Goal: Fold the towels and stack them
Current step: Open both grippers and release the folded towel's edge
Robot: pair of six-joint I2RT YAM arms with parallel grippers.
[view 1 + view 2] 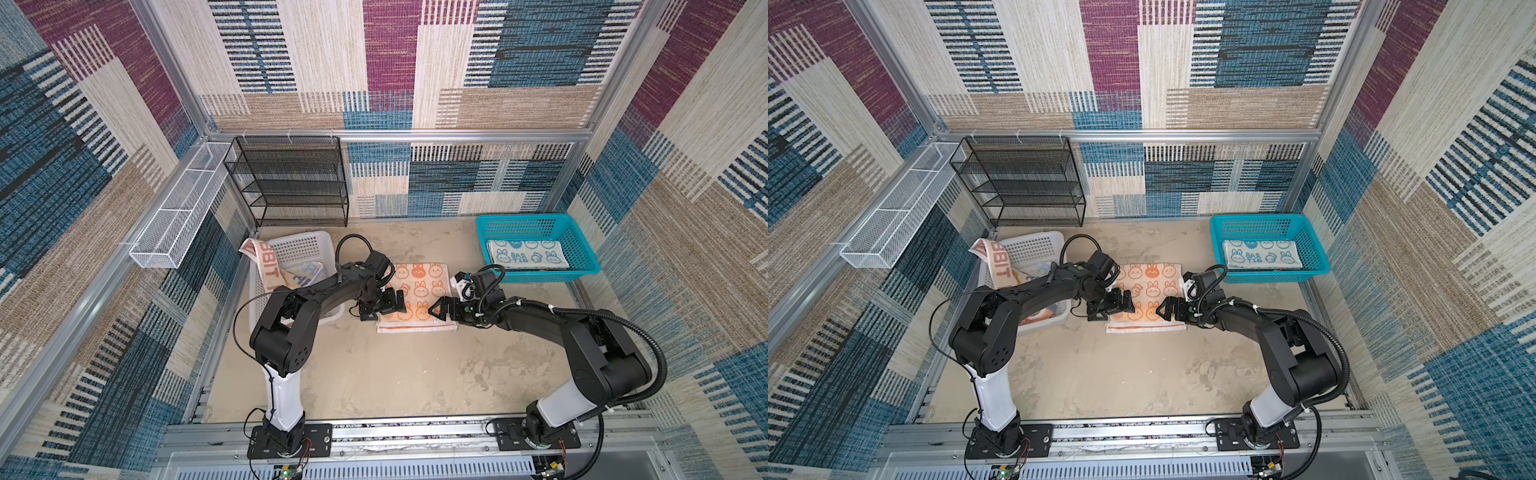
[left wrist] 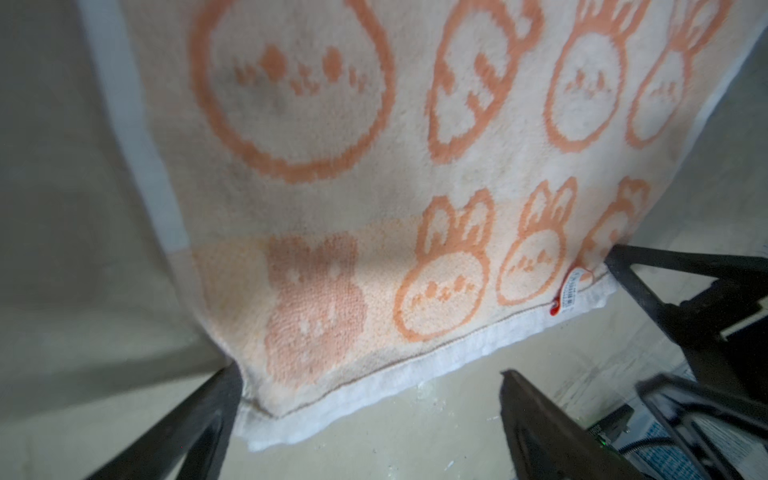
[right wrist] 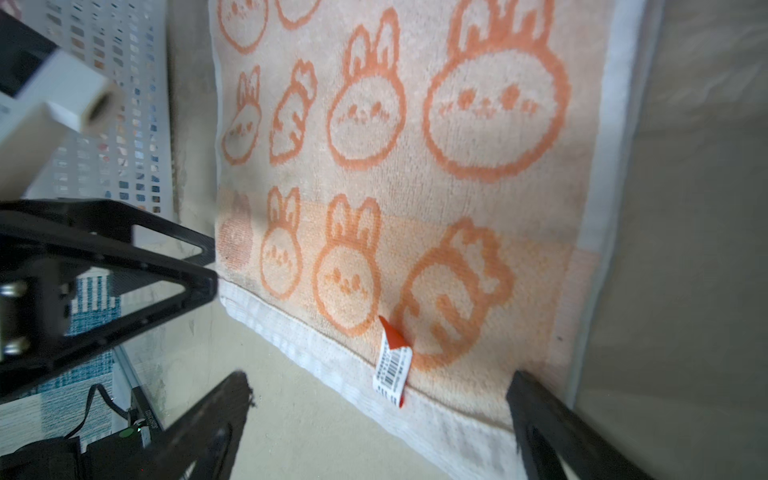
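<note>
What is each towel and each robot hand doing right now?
Orange rabbit towel, folded flat on the table, not held.
Blue rabbit towel, folded, lying in the teal basket.
RABBIT lettering towel, unfolded, draped over the white basket rim.
Left hand, open, holding nothing.
Right hand, open, holding nothing.

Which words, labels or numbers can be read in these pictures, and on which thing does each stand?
"BBIT": orange letters on the cream towel draped over the white plastic basket; the word's start is hidden.
"RAB BIT": blue, upside down, on the folded blue-rabbit towel in the teal plastic basket.
Barcode tag on the orange-rabbit towel: print too small to read.
</note>
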